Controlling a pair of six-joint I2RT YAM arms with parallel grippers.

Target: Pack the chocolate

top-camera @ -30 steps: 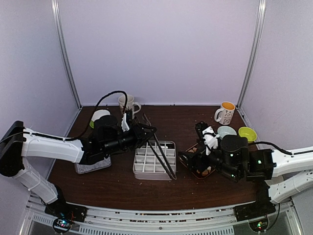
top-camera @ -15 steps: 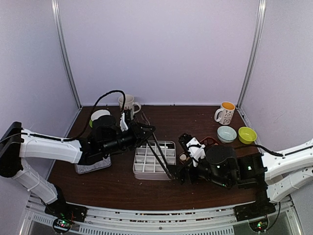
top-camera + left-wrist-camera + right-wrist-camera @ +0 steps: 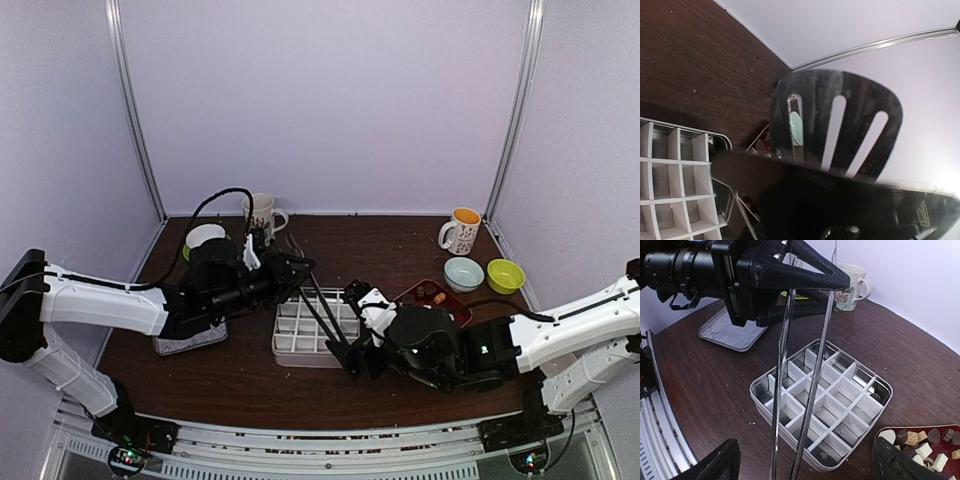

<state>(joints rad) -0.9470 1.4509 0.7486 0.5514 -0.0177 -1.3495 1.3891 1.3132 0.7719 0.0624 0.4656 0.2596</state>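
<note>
**Desk:** What could go wrong here?

**Photographer:** The right arm's fingers [image 3: 715, 465], spread wide and empty, hang around the joined end of the tongs [image 3: 812, 385], which the left arm's fingers [image 3: 790, 277] hold clamped. A nudge could skew the tongs or shove the divided box [image 3: 762, 402].

**Desk:** And the chocolate [image 3: 920, 440]?

**Photographer:** It is heaped in the red tray [image 3: 415, 292] just right of the box on the counter [image 3: 400, 250]. The pieces lie jumbled, sharing no heading or long axis.
</note>
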